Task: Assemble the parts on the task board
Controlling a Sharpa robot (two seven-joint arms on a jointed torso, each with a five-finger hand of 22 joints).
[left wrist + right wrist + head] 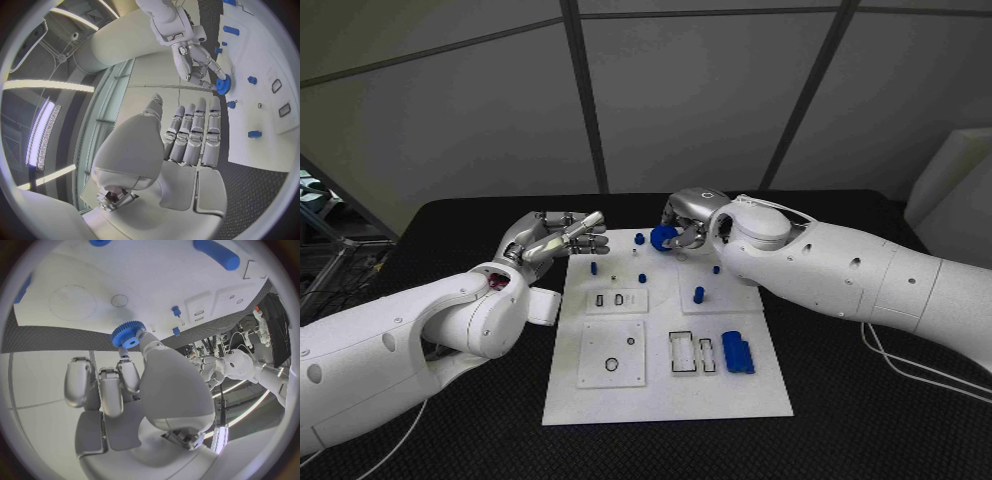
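Now the right hand [687, 222] hangs over the far edge of the flat white task board [733, 385], at about twelve o'clock of the board, and it pinches a small blue toothed gear wheel [662, 238] between thumb and fingertip. In the right wrist view the same gear [128, 333] sits at the tips of the fingers, above the white surface.

The left hand [560, 238] is at about ten o'clock of the board, just beside its far left corner. Its fingers are held out straight and nothing is seen between them.

On the board, two blue cylinder pieces [738, 352] lie side by side at about four o'clock, touching each other. A short blue peg [700, 295] stands upright near the centre, slightly toward two o'clock. Some smaller blue pegs [594, 268] stand near the far edge, between the two hands.
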